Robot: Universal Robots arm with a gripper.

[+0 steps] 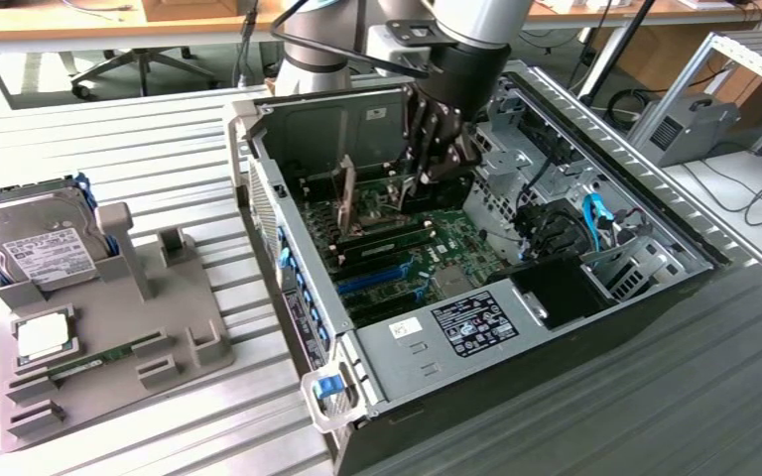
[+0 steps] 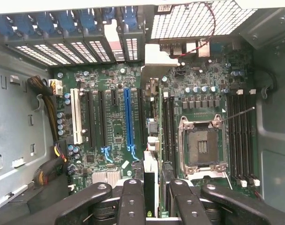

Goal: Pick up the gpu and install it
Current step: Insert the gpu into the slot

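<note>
Fingers (image 2: 132, 199) of the gripper (image 2: 155, 187) stand partly closed on the gpu (image 2: 151, 176). In the wrist view the card sits edge-on between the two inner pads, clamped rather than loose as far as I can judge. Its long axis runs parallel to the expansion slots on the motherboard (image 2: 114, 131), with the far end reaching toward the rear wall of the computer case (image 1: 255, 169), where the vented slot covers sit. The card hangs over the strip of board between the long blue slot (image 2: 127, 117) and the empty CPU socket (image 2: 203, 145). It lines up lengthwise with a dark slot there, but whether its edge touches that slot is hidden by the card itself. In the exterior view the gripper (image 1: 437, 149) reaches down into the open case near its back wall, above the motherboard. On the slatted table, toward the exterior view's left edge, a grey fixture (image 1: 170, 327) carries a hard drive (image 1: 37, 253), a processor chip (image 1: 44, 337) and a green memory stick (image 1: 96, 357). The hard drive has a white label and the metal cover inside the case has a black-and-white sticker (image 1: 474, 322). The print on both is too small to read, and no brand name can be made out.
</note>
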